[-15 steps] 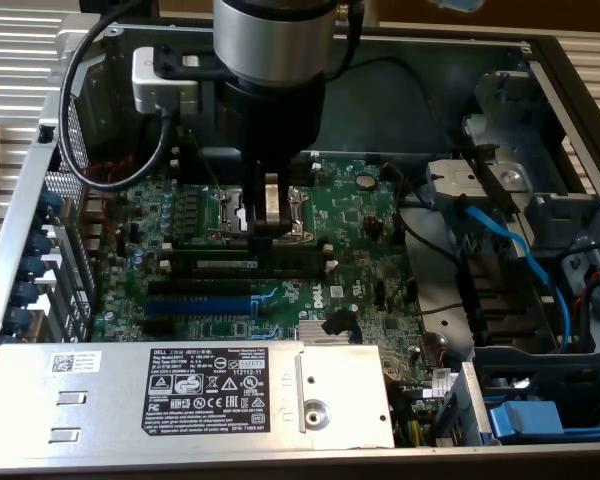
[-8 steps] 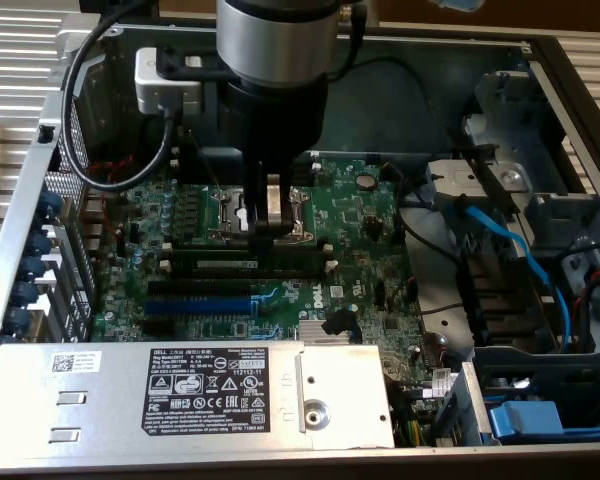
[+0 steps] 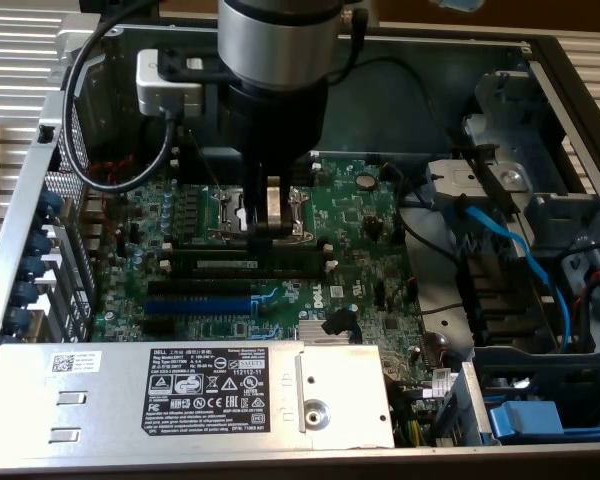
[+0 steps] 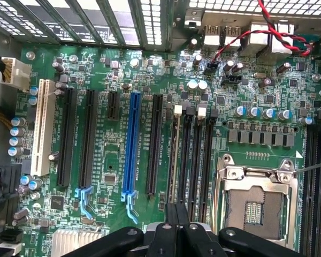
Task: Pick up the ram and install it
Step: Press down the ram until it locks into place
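The ram (image 4: 175, 155) is a thin dark-green stick standing on edge in one of the long black slots beside the CPU socket (image 4: 259, 206). In the exterior view the ram (image 3: 248, 264) runs across the board just in front of the arm. My gripper (image 4: 177, 210) is shut, and its two black fingers are pressed together near the middle of the stick. The exterior view shows the gripper (image 3: 270, 230) pointing straight down with its tips just behind the stick. Whether the tips touch the ram I cannot tell. Nothing is held between the fingers.
A blue slot (image 4: 131, 144) and a white slot (image 4: 43, 126) lie parallel to the ram slots. A silver labelled metal box (image 3: 205, 395) covers the near side of the case. Blue cables (image 3: 510, 250) and a drive bay sit on the exterior view's right.
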You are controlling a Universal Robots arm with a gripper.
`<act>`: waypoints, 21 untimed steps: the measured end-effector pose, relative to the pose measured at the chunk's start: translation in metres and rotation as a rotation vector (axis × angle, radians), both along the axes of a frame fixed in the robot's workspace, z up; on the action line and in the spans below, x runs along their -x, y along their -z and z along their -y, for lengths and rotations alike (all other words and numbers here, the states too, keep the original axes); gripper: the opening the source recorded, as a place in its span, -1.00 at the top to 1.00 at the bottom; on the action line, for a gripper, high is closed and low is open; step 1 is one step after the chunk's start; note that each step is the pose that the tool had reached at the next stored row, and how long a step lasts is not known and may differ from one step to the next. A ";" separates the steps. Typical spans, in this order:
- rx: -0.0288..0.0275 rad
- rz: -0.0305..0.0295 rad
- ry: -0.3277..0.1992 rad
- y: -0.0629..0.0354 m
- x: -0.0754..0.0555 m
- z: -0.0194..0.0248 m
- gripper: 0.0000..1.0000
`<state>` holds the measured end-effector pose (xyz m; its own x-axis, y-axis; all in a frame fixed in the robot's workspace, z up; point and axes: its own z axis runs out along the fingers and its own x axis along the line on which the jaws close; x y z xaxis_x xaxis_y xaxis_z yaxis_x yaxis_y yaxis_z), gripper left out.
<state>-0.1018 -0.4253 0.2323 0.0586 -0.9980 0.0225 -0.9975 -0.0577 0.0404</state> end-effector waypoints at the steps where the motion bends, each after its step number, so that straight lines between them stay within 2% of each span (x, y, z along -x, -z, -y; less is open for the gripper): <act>1: -0.0001 -0.0016 0.000 0.0003 0.000 0.0000 0.80; 12: 0.0002 -0.0141 0.000 0.0026 -0.002 0.0000 0.80; 21: 0.0003 -0.0270 0.000 0.0050 -0.002 0.0000 0.80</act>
<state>-0.0993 -0.4254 0.2273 0.0596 -0.9980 0.0212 -0.9960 -0.0581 0.0673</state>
